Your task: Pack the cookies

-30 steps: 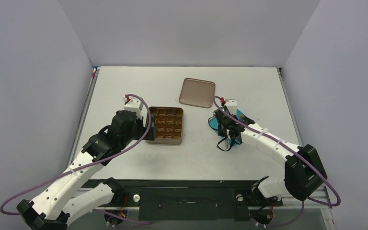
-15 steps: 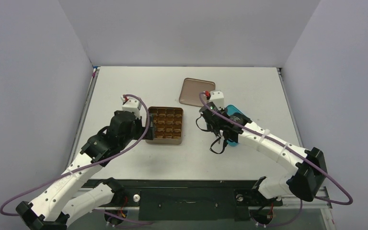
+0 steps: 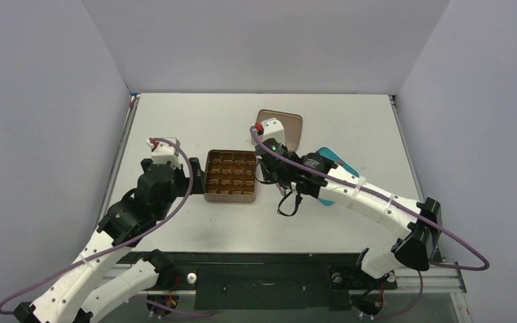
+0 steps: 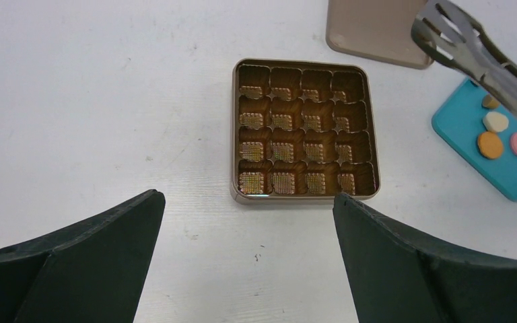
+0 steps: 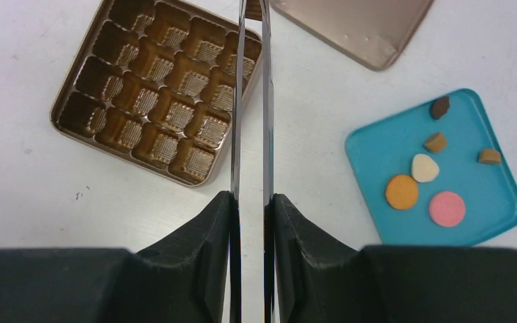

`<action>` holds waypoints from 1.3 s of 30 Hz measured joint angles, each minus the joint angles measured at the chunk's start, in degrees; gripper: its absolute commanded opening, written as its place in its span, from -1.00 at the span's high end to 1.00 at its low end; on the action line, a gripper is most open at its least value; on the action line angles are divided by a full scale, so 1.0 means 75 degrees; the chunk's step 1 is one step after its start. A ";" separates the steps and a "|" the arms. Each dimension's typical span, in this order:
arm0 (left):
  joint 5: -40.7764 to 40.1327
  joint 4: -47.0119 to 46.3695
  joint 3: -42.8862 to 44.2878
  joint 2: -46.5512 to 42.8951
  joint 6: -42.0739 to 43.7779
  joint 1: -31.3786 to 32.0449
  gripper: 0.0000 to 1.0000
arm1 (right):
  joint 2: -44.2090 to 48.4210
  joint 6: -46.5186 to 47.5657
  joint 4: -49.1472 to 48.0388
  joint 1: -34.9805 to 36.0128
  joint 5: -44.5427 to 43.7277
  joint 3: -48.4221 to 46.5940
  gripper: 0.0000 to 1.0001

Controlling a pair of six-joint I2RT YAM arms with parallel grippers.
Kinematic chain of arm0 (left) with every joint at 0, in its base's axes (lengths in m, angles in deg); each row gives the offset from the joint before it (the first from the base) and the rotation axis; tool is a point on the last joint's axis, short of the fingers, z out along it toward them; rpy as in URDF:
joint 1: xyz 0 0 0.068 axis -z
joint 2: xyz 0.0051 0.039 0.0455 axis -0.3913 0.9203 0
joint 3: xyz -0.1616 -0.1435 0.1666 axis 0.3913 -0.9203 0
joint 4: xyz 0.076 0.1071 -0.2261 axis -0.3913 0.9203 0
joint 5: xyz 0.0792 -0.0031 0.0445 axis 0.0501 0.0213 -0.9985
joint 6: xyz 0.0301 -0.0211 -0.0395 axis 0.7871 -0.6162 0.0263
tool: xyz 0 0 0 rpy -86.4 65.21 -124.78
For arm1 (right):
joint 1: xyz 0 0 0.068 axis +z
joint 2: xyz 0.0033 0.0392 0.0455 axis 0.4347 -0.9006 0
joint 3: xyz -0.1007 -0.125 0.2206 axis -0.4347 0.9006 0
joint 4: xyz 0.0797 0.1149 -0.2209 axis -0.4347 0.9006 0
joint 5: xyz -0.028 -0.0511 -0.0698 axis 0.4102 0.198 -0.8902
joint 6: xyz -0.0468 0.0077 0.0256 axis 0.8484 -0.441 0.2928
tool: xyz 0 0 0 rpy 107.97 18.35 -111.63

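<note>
Tongs (image 4: 471, 54) are clamped between the fingers of the right gripper (image 5: 252, 202), with their two blades drawn nearly together above the right edge of the gridded tin (image 5: 158, 87). Whether anything is pinched at the tips cannot be told. The cookies (image 5: 425, 168) are seen lying on the teal plate (image 5: 377, 222), to the right of the tin. The left gripper (image 4: 246, 196) is held wide apart just beside the tin's left side.

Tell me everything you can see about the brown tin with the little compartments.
The tin is square with rounded corners, golden-brown and metallic-looking. An insert divides it into sixteen ribbed-bottomed compartments, four by four, all empty. It lies flat and open on the white table, with its lid lying apart just beyond it. Nothing but the table visibly touches it.
</note>
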 measured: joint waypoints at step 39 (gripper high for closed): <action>-0.0807 -0.0152 -0.0283 -0.1131 -0.0085 -0.0044 -0.93 | -0.4004 0.0478 -0.0933 0.0504 0.1116 -0.2623 0.66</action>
